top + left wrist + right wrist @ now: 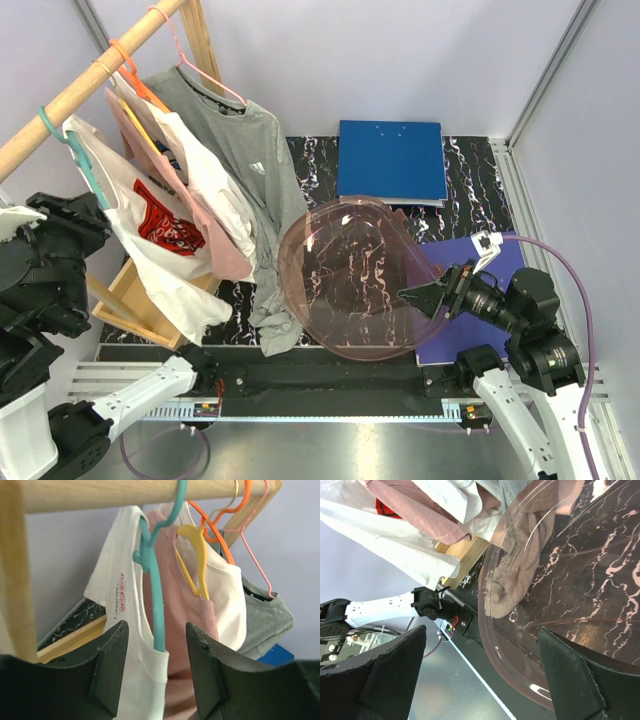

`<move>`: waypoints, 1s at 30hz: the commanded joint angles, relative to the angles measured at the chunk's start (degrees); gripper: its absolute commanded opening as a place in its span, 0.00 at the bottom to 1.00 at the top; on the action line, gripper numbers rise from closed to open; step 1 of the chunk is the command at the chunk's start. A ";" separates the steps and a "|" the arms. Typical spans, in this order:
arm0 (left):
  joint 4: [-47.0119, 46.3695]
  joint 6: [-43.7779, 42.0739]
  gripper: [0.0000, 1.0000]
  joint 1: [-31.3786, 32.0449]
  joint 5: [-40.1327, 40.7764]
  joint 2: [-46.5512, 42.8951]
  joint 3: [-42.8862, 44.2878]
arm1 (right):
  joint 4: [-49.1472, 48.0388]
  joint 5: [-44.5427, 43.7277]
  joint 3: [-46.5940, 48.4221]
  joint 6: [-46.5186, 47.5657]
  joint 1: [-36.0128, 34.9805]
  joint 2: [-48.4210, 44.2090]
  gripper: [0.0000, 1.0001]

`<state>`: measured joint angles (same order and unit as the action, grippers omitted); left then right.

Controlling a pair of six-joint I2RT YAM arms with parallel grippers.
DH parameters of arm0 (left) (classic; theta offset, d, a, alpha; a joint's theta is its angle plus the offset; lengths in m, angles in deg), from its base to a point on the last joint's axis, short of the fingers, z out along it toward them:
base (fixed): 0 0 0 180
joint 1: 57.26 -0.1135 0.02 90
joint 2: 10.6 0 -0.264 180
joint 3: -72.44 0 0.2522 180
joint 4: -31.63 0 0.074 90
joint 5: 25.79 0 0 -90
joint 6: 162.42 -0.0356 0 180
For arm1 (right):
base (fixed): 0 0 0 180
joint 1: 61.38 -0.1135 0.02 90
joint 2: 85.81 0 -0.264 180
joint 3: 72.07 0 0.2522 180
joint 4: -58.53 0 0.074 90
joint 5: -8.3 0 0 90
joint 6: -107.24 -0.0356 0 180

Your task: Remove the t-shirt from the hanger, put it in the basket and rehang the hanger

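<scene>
shirt: we see the white t-shirt [117, 587] on the teal hanger [158, 605], under the wooden rail [100, 492];
left gripper [156, 647]: nearer; parted astride the hanger's steep arm, gripping nothing;
right gripper [480, 672]: spread wide, empty, well apart

Top cam looks down from behind; left wrist cam faces the hangers [159, 605] close up. Right wrist cam hugs the bowl [500, 645]; overhead sees both.

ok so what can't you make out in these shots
Left wrist view: red lettering on the white t-shirt, too blurred to read.
Top view: pink t-shirt, mostly covered by the cream t-shirt.
Top view: purple mat, partly under the right arm and clear bowl.
</scene>
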<state>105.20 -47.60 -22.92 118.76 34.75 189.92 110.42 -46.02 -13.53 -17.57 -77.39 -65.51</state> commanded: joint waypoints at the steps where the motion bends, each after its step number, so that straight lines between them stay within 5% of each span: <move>1: -3.12 -3.28 0.31 0.28 5.91 1.06 -0.45 | -2.45 3.08 0.05 -0.88 0.28 0.01 1.00; 3: -1.72 -2.24 0.26 0.19 7.67 2.29 0.34 | -2.44 3.69 0.14 -0.88 0.28 0.01 1.00; 7: 1.09 -0.04 0.55 0.19 9.97 5.80 2.97 | -2.53 4.48 0.22 -0.79 0.28 0.45 1.00; 11: 1.80 1.28 0.57 0.11 11.37 7.74 3.07 | -2.44 5.71 1.36 -0.09 0.28 1.33 1.00; 18: 1.10 0.15 0.49 -2.96 12.96 10.90 2.36 | -2.36 5.98 2.16 0.27 0.02 1.77 1.00; 26: -1.71 -1.35 0.40 -20.28 -3.30 13.46 -1.06 | -2.09 5.98 3.39 1.23 -1.04 2.56 1.00; 30: -3.65 -1.79 0.20 -20.73 -5.58 14.16 -0.28 | -1.83 5.45 4.00 1.58 -1.13 3.35 1.00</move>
<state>105.29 -48.39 -42.78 118.54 47.99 188.80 109.85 -41.52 -12.28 -17.35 -77.95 -63.33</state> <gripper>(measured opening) 0.302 0.994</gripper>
